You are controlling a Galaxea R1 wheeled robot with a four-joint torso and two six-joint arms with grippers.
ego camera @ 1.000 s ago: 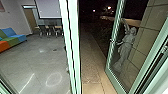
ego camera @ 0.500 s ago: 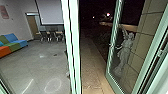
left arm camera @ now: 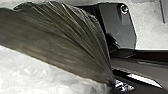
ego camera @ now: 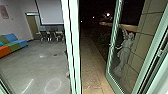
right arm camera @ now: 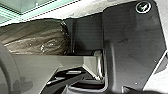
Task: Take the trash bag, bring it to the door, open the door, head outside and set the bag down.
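The dark trash bag [left arm camera: 57, 37] spreads large across the left wrist view. Its folds gather tightly to a narrow neck at my left gripper [left arm camera: 113, 83], which is shut on it. In the right wrist view a crumpled part of the bag [right arm camera: 37, 37] lies beside the robot's dark plate. What my right gripper is doing I cannot tell. Through the head view I see the green-framed glass door [ego camera: 113, 53] standing open to the dark outside, with a small handle at its edge.
A pale green upright post [ego camera: 72, 50] divides the room from the outdoor paving [ego camera: 92, 67]. A statue [ego camera: 125, 52] is seen through the door's glass, by a tiled wall [ego camera: 150, 27]. Indoors are a colourful sofa [ego camera: 15, 43] and dark chairs [ego camera: 50, 36].
The head camera's view has shifted slightly since a second ago, mostly in the first half; over the last half second it is almost still. The door stays open.
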